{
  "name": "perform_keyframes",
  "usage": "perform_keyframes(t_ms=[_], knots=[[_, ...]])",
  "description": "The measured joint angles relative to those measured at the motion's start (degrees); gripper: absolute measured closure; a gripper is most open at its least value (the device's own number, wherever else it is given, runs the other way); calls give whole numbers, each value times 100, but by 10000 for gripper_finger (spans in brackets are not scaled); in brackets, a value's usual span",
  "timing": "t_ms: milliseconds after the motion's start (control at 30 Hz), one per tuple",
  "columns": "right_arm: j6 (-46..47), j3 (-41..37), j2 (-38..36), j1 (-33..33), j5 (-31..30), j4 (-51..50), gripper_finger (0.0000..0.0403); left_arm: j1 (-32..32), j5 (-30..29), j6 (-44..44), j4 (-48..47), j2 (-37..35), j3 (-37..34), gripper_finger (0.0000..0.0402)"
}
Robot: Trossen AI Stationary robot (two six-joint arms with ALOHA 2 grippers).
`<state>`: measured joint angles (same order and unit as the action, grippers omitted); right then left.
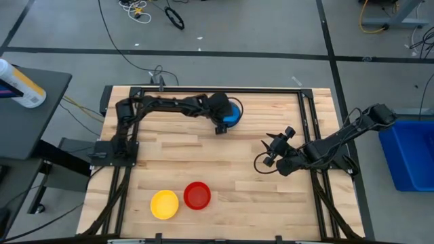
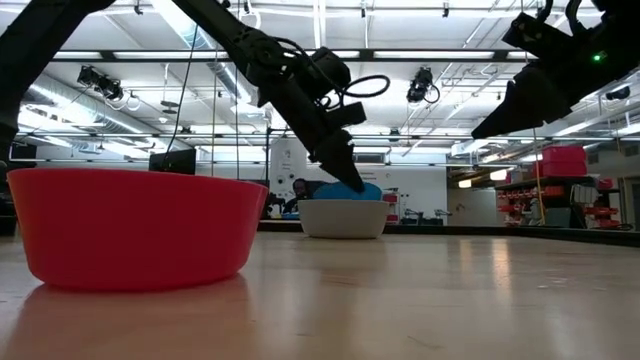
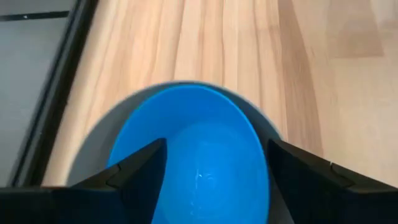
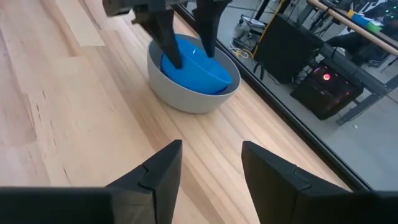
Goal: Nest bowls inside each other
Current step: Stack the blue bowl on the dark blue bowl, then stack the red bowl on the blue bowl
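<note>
A blue bowl point(image 4: 200, 67) sits inside a grey bowl point(image 4: 186, 98) near the table's far edge, its rim standing above the grey rim. My left gripper point(image 3: 214, 168) hangs open just over the blue bowl point(image 3: 193, 149), one finger toward each side of its hollow; I see no touch. A red bowl point(image 1: 197, 195) and a yellow bowl point(image 1: 164, 204) stand side by side on their bases near the front edge. My right gripper point(image 4: 211, 155) hovers open above bare wood on the table's right part point(image 1: 268, 152), pointing toward the stacked bowls.
The black frame rails point(image 1: 308, 115) run along the table's edges. A blue bin point(image 1: 410, 152) stands off the table to the right, and a side table with a bottle point(image 1: 20, 85) to the left. Bare wood point(image 1: 224, 163) lies between the stacked bowls and the front bowls.
</note>
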<state>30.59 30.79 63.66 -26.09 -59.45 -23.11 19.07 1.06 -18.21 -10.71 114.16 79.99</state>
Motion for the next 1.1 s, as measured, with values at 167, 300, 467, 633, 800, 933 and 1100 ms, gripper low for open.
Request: perform_keyframes(t_ms=[167, 300, 467, 633, 800, 933, 1100], knots=[[0, 0, 0, 2, 13, -13, 222, 17, -29, 22, -57, -8, 4, 114], [0, 0, 0, 0, 21, -13, 219, 35, -461, 150, -52, 27, 4, 113], [2, 0, 2, 0, 122, -11, 214, 50, -737, 294, -40, 27, 4, 117], [2, 0, 2, 2, 122, 23, 213, 47, -774, 405, 139, 27, -191, 117], [2, 0, 2, 2, 122, 24, 216, 14, -763, 387, 115, 33, -334, 115], [2, 2, 2, 0, 122, 24, 216, -179, -795, 290, 125, -160, -334, 115], [2, 2, 2, 0, 301, 25, 209, -660, -1184, 177, -153, -523, -332, 117]])
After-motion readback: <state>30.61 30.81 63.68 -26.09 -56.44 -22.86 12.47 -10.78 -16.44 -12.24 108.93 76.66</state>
